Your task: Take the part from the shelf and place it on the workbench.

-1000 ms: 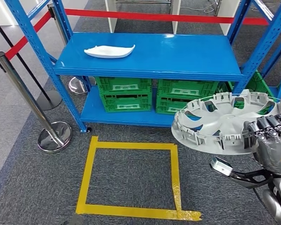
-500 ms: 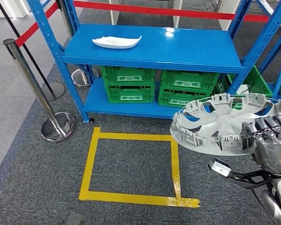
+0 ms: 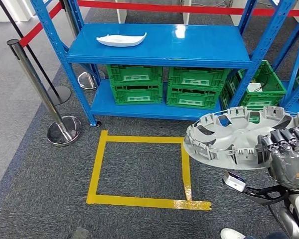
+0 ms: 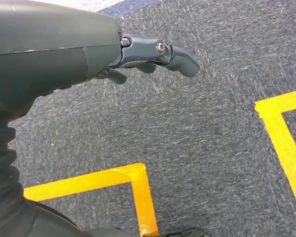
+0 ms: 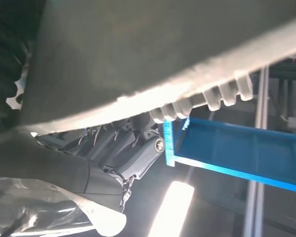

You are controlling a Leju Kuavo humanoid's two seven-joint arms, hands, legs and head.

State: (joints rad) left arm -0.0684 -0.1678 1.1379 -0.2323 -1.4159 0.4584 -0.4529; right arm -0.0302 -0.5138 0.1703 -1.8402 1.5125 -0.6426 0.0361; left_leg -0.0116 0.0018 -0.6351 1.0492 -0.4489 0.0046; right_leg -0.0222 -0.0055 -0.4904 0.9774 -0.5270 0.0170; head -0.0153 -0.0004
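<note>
My right hand [image 3: 287,157] grips the rim of a large silver wheel cover [image 3: 230,139], held roughly flat, inner side up, at the lower right of the head view. In the right wrist view the wheel cover [image 5: 139,59] spreads across the frame with the fingers [image 5: 139,153] curled under its edge. My left hand [image 4: 154,57] hangs over the grey carpet, fingers loosely extended and holding nothing. A white curved part [image 3: 121,39] lies on the upper level of the blue shelf [image 3: 201,47].
Green crates [image 3: 136,87] fill the lower shelf level, more [image 3: 260,84] to the right. A yellow tape rectangle [image 3: 99,164] marks the carpet before the shelf. Chrome stanchions [image 3: 63,130] with red belts stand at the left. A shoe tip [image 3: 230,234] shows at the bottom edge.
The camera has shifted, so the shelf and tape rectangle sit a little higher. The wheel cover stays in my right hand, slightly lower in the picture.
</note>
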